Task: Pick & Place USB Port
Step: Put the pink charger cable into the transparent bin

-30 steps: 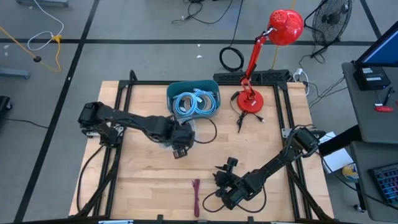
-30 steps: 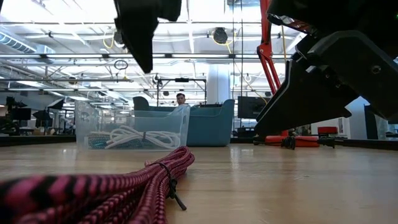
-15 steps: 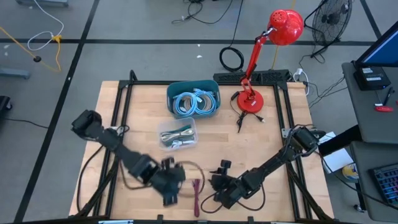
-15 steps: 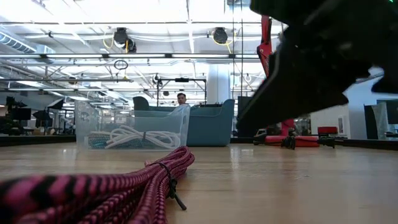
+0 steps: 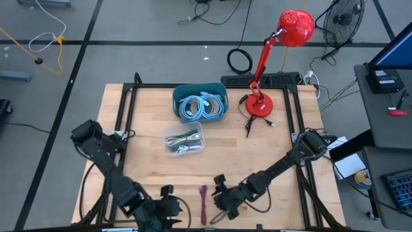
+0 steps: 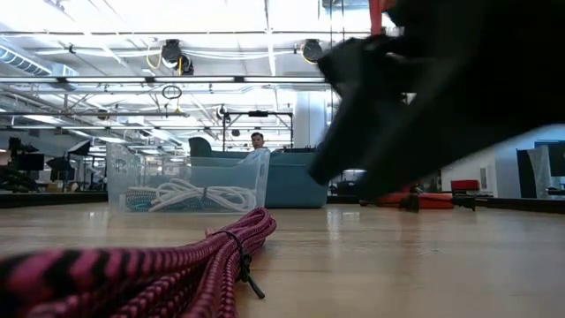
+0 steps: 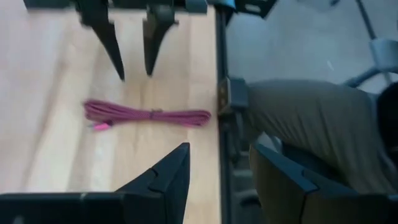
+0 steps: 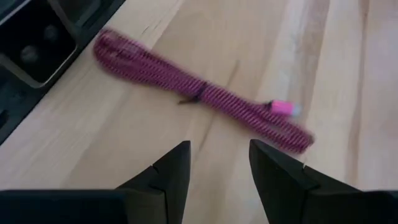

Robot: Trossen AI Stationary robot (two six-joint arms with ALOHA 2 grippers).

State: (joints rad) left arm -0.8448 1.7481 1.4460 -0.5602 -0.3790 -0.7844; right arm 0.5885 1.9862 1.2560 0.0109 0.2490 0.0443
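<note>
So the coiled cable (image 8: 205,96) is pink with black flecks, the table (image 5: 270,154) pale wood, bin (image 5: 200,91) teal with light blue cables (image 5: 201,106) inside, lamp (image 5: 283,38) bright red.

On the table (image 5: 270,154), the coiled cable (image 5: 203,204) lies near the front edge, between the left gripper (image 5: 166,201) and the right gripper (image 5: 217,191). Behind it, mid-table, sits a small bin (image 5: 184,140); a larger bin (image 5: 200,103) holding coiled cables stands farther back, with the lamp (image 5: 260,103) to its right.
</note>
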